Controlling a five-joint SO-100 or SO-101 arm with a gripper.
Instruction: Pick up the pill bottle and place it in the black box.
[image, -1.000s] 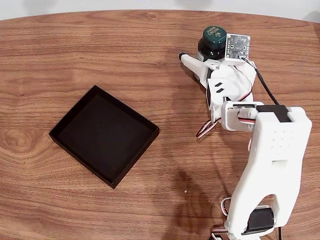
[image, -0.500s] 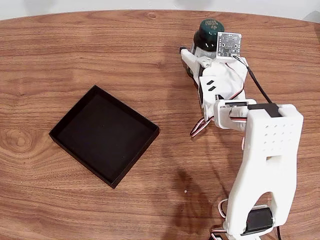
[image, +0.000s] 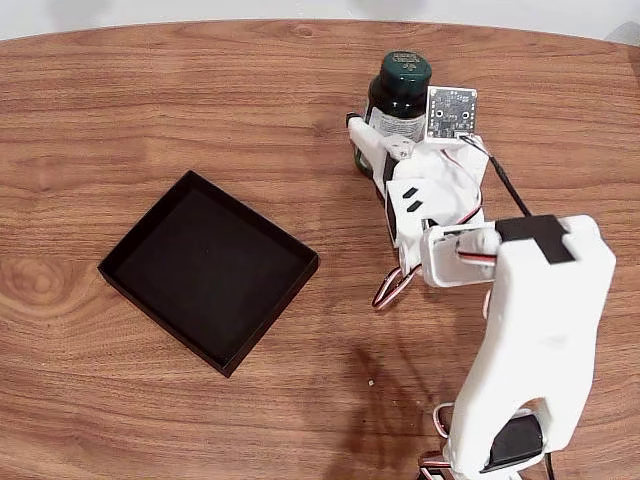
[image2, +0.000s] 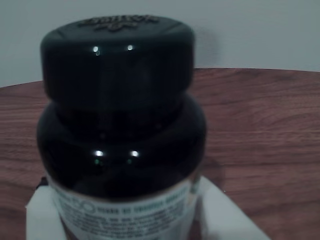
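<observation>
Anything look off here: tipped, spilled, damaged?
Nothing stands out. The pill bottle is capped and intact between the gripper fingers, leaning slightly in the fixed view. The black box sits flat, with nothing in it. No spill on the table.

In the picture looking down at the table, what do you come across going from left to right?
The black box → bare wooden table → the pill bottle, held at the gripper → the white robot arm.

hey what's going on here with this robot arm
A white robot arm's gripper sits at the pill bottle at the far side of the wooden table; the wrist view shows white fingers on both sides of its label. The black box, down to the left in the fixed view, holds nothing yet.
</observation>
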